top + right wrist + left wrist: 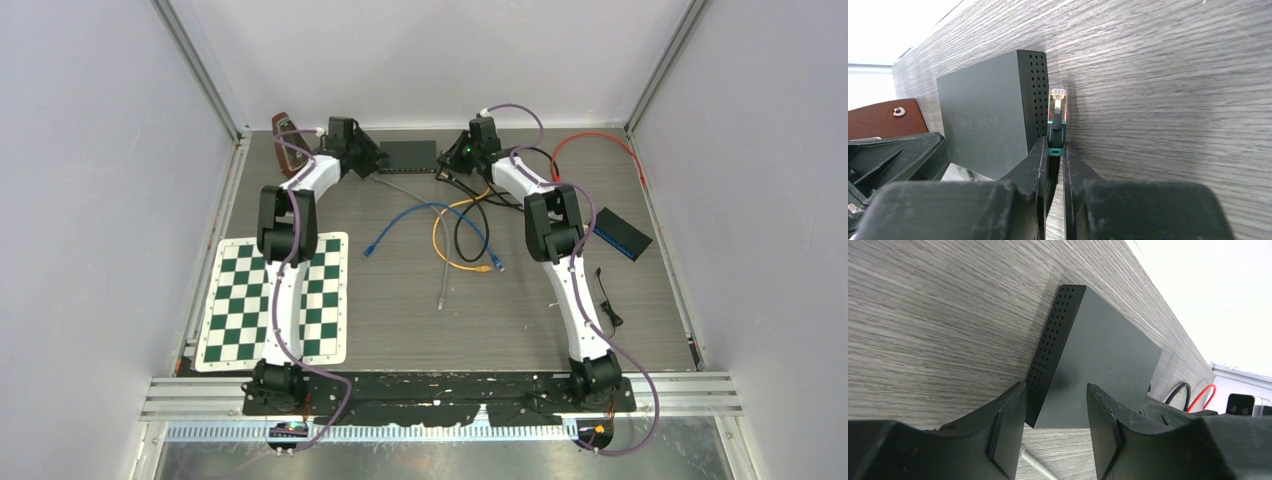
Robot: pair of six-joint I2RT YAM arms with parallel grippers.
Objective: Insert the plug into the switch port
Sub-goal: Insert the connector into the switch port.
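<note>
The switch (pixel 408 155) is a flat dark box lying at the back centre of the table. My left gripper (pixel 1055 422) is open at its left end. The box's near corner (pixel 1048 405) sits between the fingers, and the left finger (pixel 1008 425) rests against the perforated side. My right gripper (pixel 1055 147) is shut on a plug (pixel 1057 117) with a clear tip and a teal boot. The plug stands upright right beside the perforated right end of the switch (pixel 983 120). No port shows in either wrist view.
Blue (pixel 425 225), orange (pixel 455 245), black (pixel 470 225) and red (pixel 590 145) cables lie loose in front of and beside the switch. A second dark box (pixel 622 233) sits at right, a checkerboard mat (pixel 275 300) at left, and a brown object (pixel 288 140) at the back left.
</note>
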